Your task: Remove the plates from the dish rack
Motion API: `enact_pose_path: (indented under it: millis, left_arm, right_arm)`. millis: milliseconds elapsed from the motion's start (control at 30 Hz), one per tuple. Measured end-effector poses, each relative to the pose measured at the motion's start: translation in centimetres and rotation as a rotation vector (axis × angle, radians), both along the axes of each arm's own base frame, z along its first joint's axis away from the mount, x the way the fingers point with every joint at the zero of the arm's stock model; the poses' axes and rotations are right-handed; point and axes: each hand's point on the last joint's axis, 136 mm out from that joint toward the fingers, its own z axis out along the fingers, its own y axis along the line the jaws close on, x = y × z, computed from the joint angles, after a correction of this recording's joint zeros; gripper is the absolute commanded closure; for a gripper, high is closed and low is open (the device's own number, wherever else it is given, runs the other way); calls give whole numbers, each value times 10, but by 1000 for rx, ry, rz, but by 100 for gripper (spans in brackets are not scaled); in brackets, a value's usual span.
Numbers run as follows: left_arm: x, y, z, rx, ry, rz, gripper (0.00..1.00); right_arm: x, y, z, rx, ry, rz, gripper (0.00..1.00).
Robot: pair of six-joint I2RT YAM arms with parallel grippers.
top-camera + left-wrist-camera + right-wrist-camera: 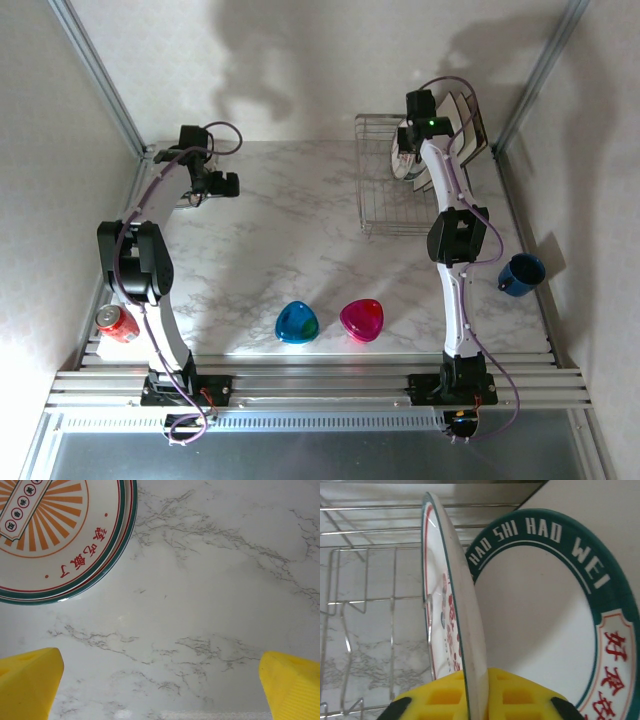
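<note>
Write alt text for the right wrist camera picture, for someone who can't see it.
The right end effector, yellow, is shut on the edge of an upright white plate in the wire dish rack. A second plate with a green lettered rim stands beside it.

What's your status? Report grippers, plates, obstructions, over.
Right gripper shut on upright plate in dish rack. Left gripper open over table, sunburst plate lying flat nearby. Green-rimmed plate close beside the gripped one; lift straight.
</note>
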Motion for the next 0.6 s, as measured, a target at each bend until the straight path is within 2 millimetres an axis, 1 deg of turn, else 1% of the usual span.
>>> enact_pose_path:
  millis: [100, 433, 500, 600]
  left_arm:
    - [0, -1, 0, 0, 0, -1, 1]
    - [0, -3, 0, 0, 0, -6, 0]
    - [0, -3, 0, 1, 0, -5, 0]
    - [0, -1, 0, 9, -1, -1, 0]
  right_arm:
    - [0, -3, 0, 3, 1, -10, 100]
    - [-1, -2, 1, 2, 3, -9, 100]
    - [-3, -2, 3, 2, 6, -8, 100]
    - [-9, -3, 14, -1, 4, -9, 100]
